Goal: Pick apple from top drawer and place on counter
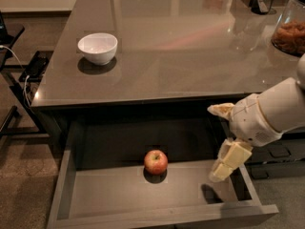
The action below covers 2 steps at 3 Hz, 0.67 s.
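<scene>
Gripper (217, 142) spread wide, empty, at right end of top drawer (109, 197); apple (156, 161) lies left, unobstructed; white bowl (97, 47) on counter (181, 56), far left.

Lit dimly from overhead; noted glare across counter (181, 56), soft shadow beneath gripper (223, 137) at top drawer (119, 194) right end.

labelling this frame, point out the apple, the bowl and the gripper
apple (156, 161): camera view, middle of its red skin, in the open drawer (119, 194)
bowl (97, 49): camera view, its white outer wall, on the counter (181, 61)
gripper (213, 144): camera view, midway between its open fingertips, over the drawer's right end
</scene>
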Each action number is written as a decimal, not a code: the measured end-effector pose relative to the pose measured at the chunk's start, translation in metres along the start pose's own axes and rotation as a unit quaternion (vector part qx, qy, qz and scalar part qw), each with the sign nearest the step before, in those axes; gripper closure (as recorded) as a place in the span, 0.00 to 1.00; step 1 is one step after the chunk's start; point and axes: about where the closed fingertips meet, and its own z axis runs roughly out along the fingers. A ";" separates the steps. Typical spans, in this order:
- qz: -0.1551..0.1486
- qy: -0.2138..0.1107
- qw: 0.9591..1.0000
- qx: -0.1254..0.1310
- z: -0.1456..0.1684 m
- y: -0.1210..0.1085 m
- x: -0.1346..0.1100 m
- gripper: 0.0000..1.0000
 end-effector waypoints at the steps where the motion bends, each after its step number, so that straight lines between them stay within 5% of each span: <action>1: 0.006 -0.040 0.999 0.007 0.046 -0.006 0.006 0.00; 2: 0.008 -0.078 0.996 0.034 0.084 -0.013 0.012 0.00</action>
